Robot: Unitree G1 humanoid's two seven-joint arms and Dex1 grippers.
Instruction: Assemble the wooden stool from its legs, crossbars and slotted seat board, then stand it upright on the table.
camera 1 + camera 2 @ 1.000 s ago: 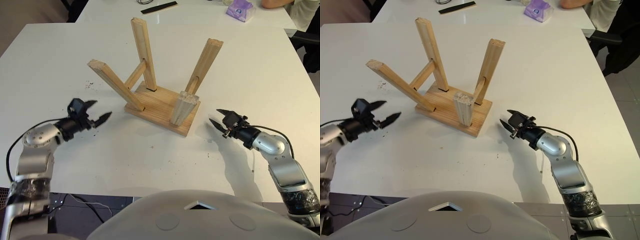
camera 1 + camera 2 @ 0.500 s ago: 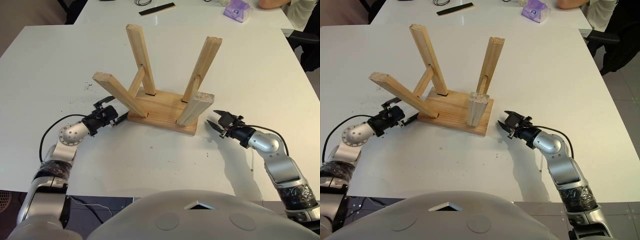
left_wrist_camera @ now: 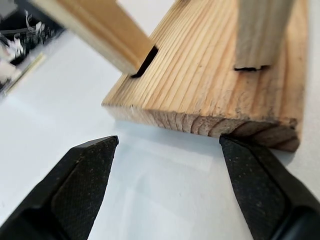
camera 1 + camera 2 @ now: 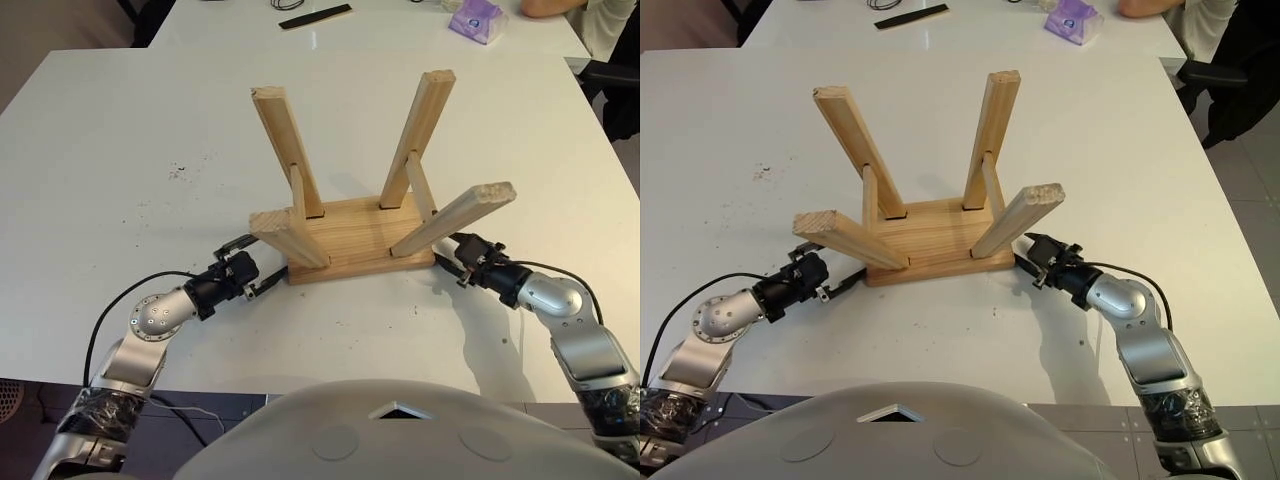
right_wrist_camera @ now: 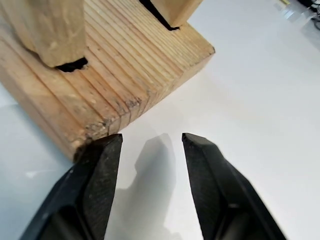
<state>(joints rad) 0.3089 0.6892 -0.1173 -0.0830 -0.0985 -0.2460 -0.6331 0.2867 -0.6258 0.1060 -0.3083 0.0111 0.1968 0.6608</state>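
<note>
- Left gripper (image 3: 169,141) gapes wide and empty, one fingertip (image 3: 250,170) right at the near left corner of the seat board (image 4: 360,235).
- Right gripper (image 5: 152,137) shows a narrower gap, empty too, with one pad (image 5: 100,170) tucked against the board's near right corner.
- The stool is upside down, its board flat on the table (image 4: 100,150), closer to the near edge than the far one and about midway between the left and right edges.
- Four legs (image 4: 285,145) point up and splay outward, and the crossbars (image 4: 297,195) bridge each side pair, so the build looks finished and the flip is the step in hand.
- To flip it cleanly, each pincer wants a firm bite across the board's thickness or low on a leg, not a nudge at a corner.
- Both sides should lift together, since an uneven pull could twist legs out of their slots.
- Rolling it over one long edge would keep the weight on the table until the legs land.
- Both forearms lie low over the table, coming in from the near corners with the fingers aimed inward at the board's two ends.
</note>
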